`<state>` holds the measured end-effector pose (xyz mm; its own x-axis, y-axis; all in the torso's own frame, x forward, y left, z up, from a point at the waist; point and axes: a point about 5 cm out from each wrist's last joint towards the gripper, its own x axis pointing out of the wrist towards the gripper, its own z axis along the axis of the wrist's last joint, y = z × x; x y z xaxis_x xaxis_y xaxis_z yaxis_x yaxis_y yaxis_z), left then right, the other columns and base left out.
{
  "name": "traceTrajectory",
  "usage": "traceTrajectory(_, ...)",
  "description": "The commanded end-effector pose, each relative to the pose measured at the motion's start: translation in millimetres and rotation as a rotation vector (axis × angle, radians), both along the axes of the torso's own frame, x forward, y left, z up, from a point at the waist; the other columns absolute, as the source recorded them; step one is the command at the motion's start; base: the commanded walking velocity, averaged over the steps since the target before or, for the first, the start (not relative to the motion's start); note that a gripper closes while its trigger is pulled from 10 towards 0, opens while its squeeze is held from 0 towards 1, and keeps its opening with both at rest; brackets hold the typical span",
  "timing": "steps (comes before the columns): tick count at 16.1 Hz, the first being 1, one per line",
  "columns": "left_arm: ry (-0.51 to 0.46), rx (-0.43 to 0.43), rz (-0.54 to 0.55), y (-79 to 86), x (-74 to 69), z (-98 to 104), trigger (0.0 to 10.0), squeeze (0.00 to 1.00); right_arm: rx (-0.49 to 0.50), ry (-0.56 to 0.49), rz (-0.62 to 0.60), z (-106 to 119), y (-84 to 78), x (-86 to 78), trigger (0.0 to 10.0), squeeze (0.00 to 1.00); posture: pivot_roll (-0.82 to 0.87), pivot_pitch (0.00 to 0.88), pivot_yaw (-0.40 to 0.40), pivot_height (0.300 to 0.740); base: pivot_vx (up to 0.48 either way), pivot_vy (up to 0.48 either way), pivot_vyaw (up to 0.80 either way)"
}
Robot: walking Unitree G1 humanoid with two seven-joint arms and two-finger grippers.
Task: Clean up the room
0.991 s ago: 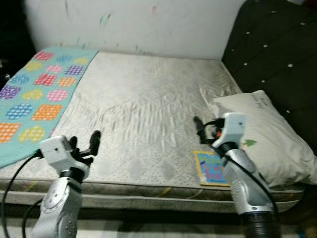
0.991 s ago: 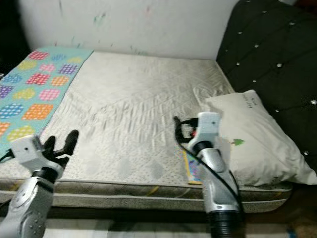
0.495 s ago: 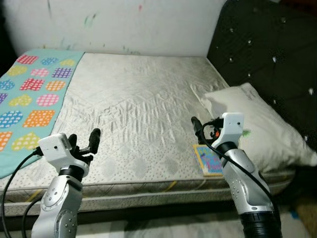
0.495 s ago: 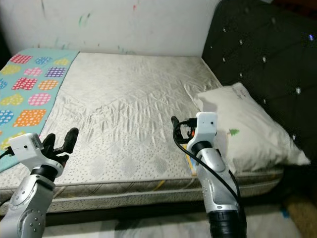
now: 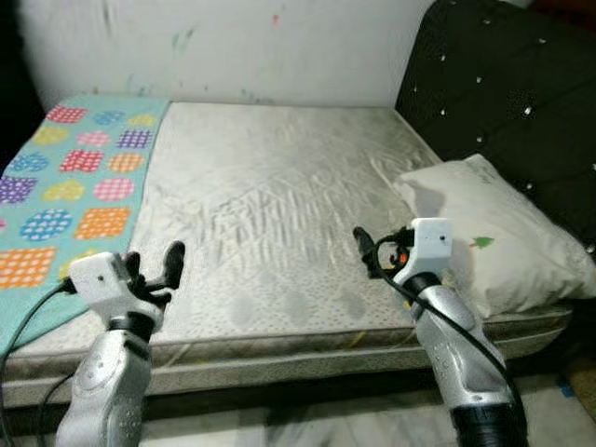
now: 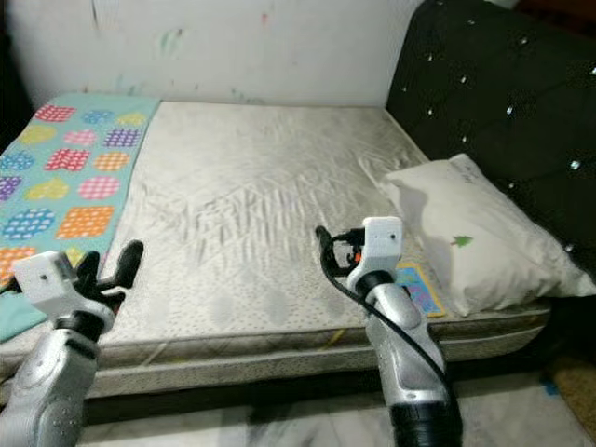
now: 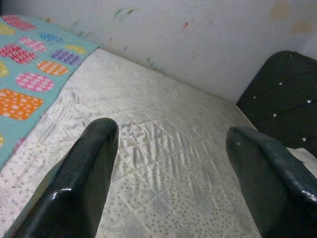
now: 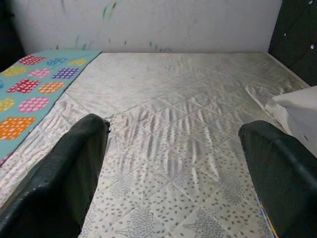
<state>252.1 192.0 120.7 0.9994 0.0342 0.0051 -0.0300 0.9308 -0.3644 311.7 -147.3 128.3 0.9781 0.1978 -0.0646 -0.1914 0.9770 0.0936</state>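
Two grippers, left gripper (image 5: 156, 270) and right gripper (image 6: 328, 244), hover wide open, empty, over the mattress (image 5: 279, 205). Book (image 6: 416, 287) lies flat near the bed edge, long axis toward the wall, beside the pillow (image 6: 475, 237). Blanket (image 5: 65, 186) covers the mattress's left side.

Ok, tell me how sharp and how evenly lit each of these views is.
Left eye view: soft and slightly blurred, the mattress bright, the headboard nearly black. Right eye view: the same, the pillow washed out. Left wrist view: the fingers close up and fuzzy with a glossy highlight. Right wrist view: the sharpest, the quilting crisp.
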Motion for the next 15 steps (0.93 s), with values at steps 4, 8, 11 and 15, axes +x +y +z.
traceTrajectory(4,-0.013,0.006,-0.030,-2.6,0.3,1.1,10.0,0.00,-0.006,-0.022,-0.001,4.2,-3.4,-0.1,10.0,0.00,-0.02,0.000,-0.041,0.740,0.191,0.000,0.77)
traceTrajectory(8,0.066,0.128,0.015,10.7,0.3,-12.6,10.0,0.00,-0.031,-0.011,0.000,-2.9,-5.3,-1.7,10.0,0.00,-0.01,0.000,-0.034,0.740,0.137,0.000,0.00)
traceTrajectory(11,0.091,0.225,0.094,29.7,-3.5,-22.0,10.0,0.00,-0.130,-0.069,-0.032,-5.6,-13.9,-6.7,10.0,0.00,-0.01,0.000,-0.028,0.740,0.000,0.000,0.00)
traceTrajectory(15,0.054,0.462,-0.102,30.5,-29.2,-19.5,10.0,0.00,-0.191,-0.095,-0.073,-9.0,-44.1,-21.8,10.0,0.00,0.00,0.000,-0.036,0.740,0.000,0.000,0.00)
